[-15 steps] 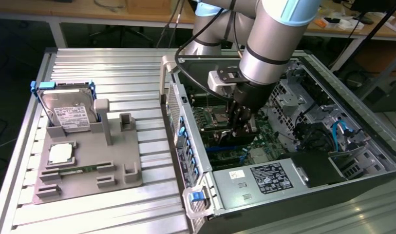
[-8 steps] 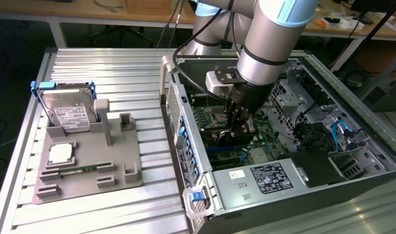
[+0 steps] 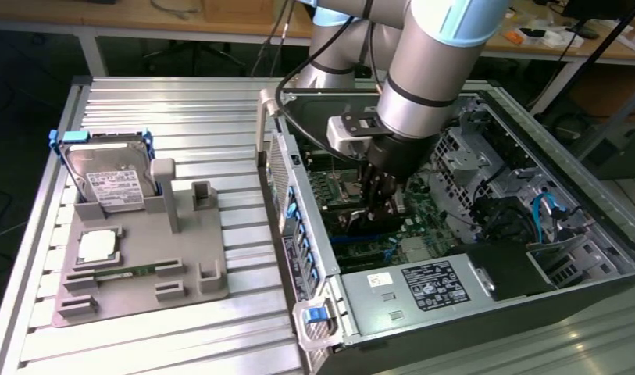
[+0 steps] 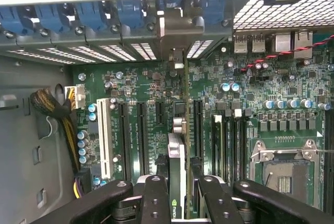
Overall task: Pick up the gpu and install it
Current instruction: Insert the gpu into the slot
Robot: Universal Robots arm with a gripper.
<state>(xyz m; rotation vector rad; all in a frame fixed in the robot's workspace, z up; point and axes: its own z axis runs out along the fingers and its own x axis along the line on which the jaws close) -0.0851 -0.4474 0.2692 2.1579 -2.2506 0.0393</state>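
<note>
deep inside the open case (image 3: 296,203), at three o'clock from the grey parts tray (image 3: 140,281) in the exterior view, my fingers (image 4: 155,198) are closed partway and clamped on the gpu (image 4: 176,161), held edge-on over the motherboard (image 4: 245,93). its bracket (image 4: 180,31) meets the rear wall. i judge it wants the card kept upright, parallel to the black slots (image 4: 141,130), and pressed straight and evenly. which slot lies beneath it, i cannot tell.

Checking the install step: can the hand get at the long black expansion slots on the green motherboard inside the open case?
Probably yes. The hand, gripping the thin green graphics card edge-on, hangs directly over the long black slots; nothing stands between them.
</note>
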